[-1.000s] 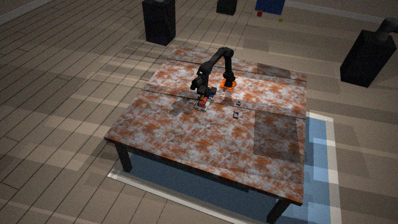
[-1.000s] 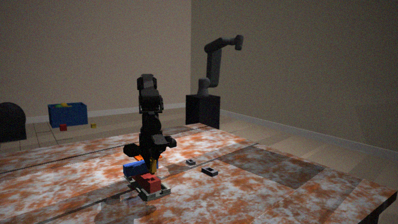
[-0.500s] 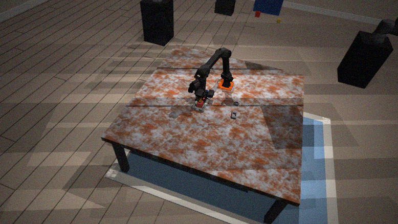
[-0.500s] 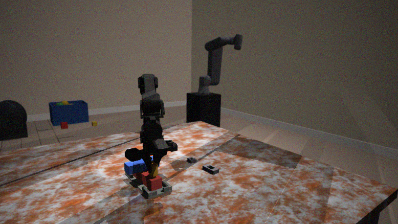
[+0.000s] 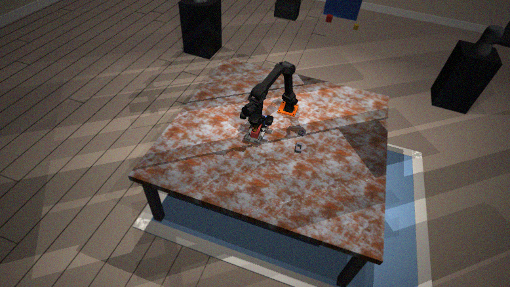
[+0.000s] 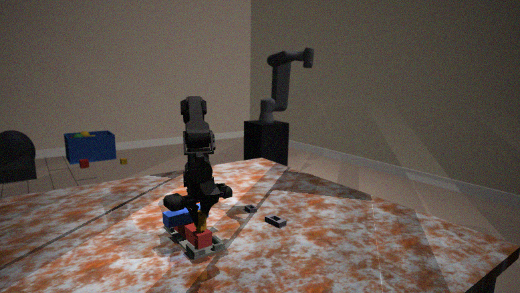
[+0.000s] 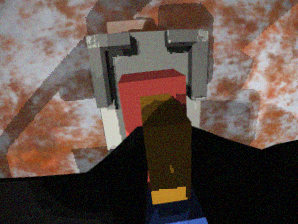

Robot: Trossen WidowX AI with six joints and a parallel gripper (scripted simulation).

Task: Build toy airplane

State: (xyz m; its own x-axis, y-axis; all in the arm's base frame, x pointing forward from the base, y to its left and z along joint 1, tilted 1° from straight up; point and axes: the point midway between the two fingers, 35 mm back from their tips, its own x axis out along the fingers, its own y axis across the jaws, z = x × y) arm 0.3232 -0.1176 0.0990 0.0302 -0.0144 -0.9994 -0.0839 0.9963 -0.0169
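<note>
The red fuselage [image 5: 254,134] [image 6: 192,238] [image 7: 130,102] lies in the grey jig [image 6: 198,254] [image 7: 150,44]. The blue wing [image 6: 176,219] [image 7: 196,220] lies across the top of the fuselage. Its joint is hidden behind the arm. My gripper [image 6: 198,217] [image 7: 166,134] is shut on the yellow tail fin [image 6: 202,221] [image 7: 169,155] and holds it upright over the fuselage's tail end. The fin's lower end is at or close to the fuselage's top. The fin covers most of the tail socket, so I cannot tell whether its tab is in.
Two small grey open holders stand on the table to one side of the jig, a larger one [image 5: 295,151] [image 6: 269,221] and a smaller one [image 6: 248,209]. The arm's orange base plate [image 5: 282,111] is behind the jig. The wing is close beside the gripper.
</note>
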